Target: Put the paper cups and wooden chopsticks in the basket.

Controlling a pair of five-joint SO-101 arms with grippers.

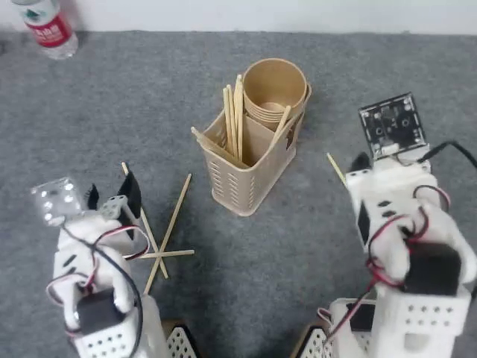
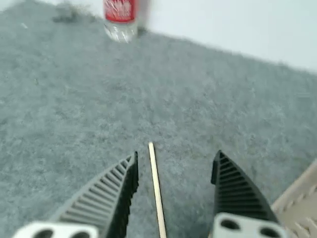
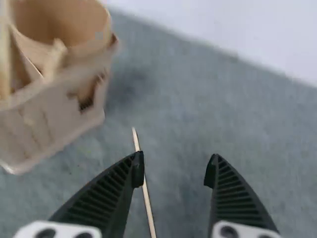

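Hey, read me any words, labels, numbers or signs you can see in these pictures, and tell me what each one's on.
On the bottle, a red label: white print, too blurred to read.
On the circuit board atop an arm: tiny markings, too small to read.
On the basket, paper cups and chopsticks: no writing visible.

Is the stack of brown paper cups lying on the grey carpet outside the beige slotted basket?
No, the stack of brown paper cups stands upright inside the beige slotted basket.

Grey carpet [image 1: 335, 74]: basket [image 1: 246, 183], chopsticks [image 1: 171, 224], bottle [image 1: 48, 26].
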